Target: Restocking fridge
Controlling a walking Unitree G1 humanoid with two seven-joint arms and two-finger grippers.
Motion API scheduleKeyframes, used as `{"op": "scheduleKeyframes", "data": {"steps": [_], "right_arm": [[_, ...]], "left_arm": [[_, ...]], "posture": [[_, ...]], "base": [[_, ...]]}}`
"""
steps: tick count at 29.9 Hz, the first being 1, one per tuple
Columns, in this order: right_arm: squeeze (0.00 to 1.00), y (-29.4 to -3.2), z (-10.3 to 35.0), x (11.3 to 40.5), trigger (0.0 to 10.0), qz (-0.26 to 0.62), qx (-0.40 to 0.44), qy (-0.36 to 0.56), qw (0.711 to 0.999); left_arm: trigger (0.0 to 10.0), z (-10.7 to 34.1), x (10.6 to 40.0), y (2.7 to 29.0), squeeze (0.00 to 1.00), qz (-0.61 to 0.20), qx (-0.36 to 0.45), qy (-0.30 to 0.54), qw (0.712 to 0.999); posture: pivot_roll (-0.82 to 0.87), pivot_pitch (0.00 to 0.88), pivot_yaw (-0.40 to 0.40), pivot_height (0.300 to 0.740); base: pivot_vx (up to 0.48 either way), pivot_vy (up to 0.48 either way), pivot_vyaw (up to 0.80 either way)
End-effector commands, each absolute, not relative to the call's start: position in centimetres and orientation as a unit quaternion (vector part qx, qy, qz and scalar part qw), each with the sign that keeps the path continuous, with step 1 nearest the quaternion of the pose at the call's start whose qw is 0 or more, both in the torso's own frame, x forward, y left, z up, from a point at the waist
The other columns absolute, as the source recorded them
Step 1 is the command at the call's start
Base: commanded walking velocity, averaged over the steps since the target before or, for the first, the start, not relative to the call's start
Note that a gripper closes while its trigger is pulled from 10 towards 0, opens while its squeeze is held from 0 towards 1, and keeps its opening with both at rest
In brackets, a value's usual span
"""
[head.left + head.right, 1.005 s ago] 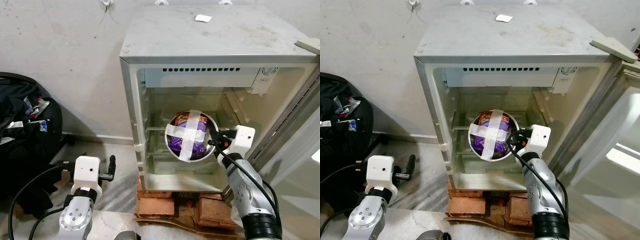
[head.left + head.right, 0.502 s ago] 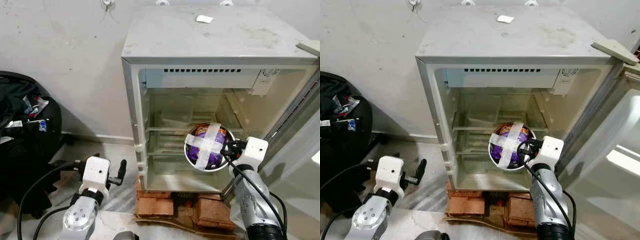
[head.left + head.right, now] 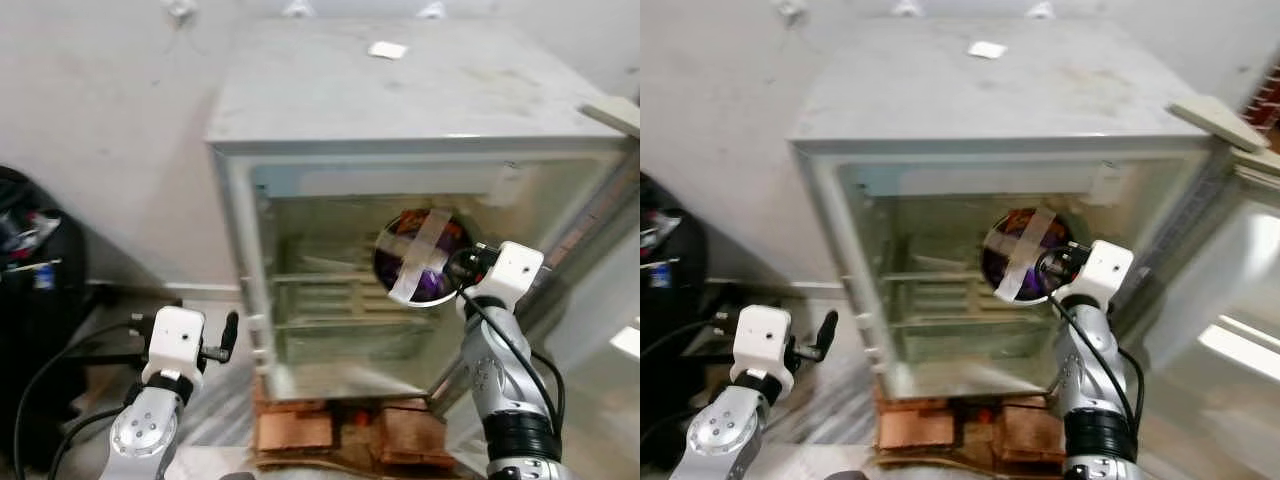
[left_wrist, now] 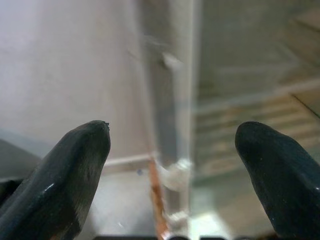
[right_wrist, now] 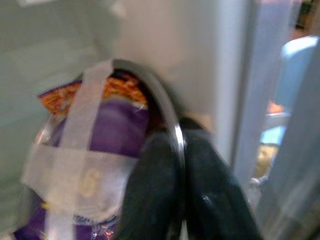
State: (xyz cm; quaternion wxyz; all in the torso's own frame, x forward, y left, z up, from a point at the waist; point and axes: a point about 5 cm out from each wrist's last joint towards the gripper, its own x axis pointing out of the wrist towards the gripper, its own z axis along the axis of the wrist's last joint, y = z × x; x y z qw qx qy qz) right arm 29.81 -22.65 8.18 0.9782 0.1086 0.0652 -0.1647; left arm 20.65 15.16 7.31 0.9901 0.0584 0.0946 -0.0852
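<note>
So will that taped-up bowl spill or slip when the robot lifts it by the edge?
Probably no spill: tape strips cross the bowl, holding the purple packet in. It may swing or slip, though, since the right gripper pinches only the thin shiny rim. It looks fairly light.

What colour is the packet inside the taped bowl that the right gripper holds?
Purple, with an orange edge at the top, under pale tape strips across the bowl. The right wrist view shows it best.

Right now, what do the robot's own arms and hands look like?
Both arms are silver, jointed, each with a white boxy wrist block and looping black cables. The left hand and right hand each have two long, rounded black fingers.
</note>
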Motion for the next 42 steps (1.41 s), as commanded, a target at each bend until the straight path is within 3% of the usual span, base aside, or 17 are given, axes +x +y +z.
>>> {"op": "scheduleKeyframes", "data": {"steps": [1, 10, 17, 35, 42], "right_arm": [[0.0, -22.6, 8.8, 30.1, 10.0, -0.177, 0.12, 0.049, 0.976], [0.0, -22.7, 9.5, 31.5, 10.0, -0.188, 0.132, 0.04, 0.972], [0.0, -20.9, 8.9, 33.1, 10.0, -0.163, 0.148, 0.058, 0.974], [0.0, -19.9, 9.7, 36.3, 10.0, -0.178, 0.177, 0.074, 0.965], [0.0, -18.6, 10.8, 37.6, 10.0, -0.178, 0.237, 0.072, 0.952]], "left_arm": [[10.0, 7.1, 20.1, 16.1, 0.0, -0.074, 0.069, 0.109, 0.989], [10.0, 7.1, 19.3, 15.9, 0.0, -0.08, 0.075, 0.122, 0.987], [10.0, 7.0, 17.2, 15.9, 0.0, -0.054, 0.075, 0.144, 0.985], [10.0, 7.9, 12.5, 16.4, 0.0, -0.033, 0.075, 0.195, 0.977], [10.0, 8.5, 11.5, 16.0, 0.0, -0.03, 0.07, 0.208, 0.975]], "posture": [[0.12, 0.065, -0.025, 0.74], [0.14, 0.097, -0.035, 0.74], [0.17, 0.155, -0.043, 0.74], [0.28, 0.287, -0.049, 0.74], [0.33, 0.323, -0.053, 0.74]], "base": [[0.0, 0.0, 0.0], [0.0, 0.0, 0.0], [0.0, 0.0, 0.0], [0.0, 0.0, 0.0], [0.0, 0.0, 0.0]]}}
